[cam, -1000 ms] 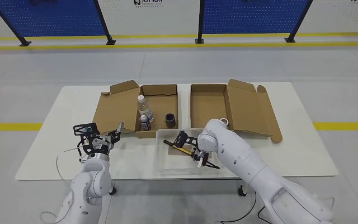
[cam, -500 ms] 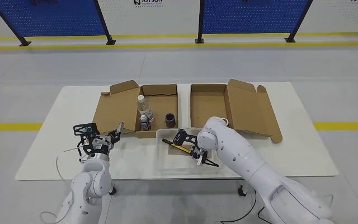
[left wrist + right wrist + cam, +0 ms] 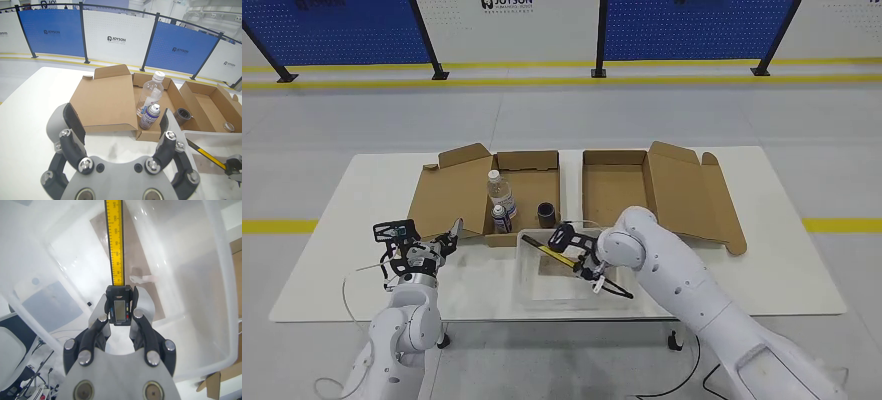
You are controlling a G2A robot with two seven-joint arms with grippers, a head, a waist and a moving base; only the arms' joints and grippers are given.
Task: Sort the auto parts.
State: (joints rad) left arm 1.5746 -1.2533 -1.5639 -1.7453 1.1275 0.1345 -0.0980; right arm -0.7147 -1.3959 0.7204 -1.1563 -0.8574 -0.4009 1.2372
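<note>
Your right gripper is clamped on the display head of the caliper, holding it over the clear bin at 6 o'clock on the table, with the yellow beam pointing toward 10 o'clock. That long beam is your risk: I'd get it above the bin wall before you swing, keep it level, and set it down flat in a box rather than dropping it. Your left gripper hangs wide open and empty at 8 o'clock. The count: two cardboard boxes, the left box at 11 and the right box at 1, plus one bin, one caliper, one bottle, one spray can, one black sleeve and one silver ring.
</note>
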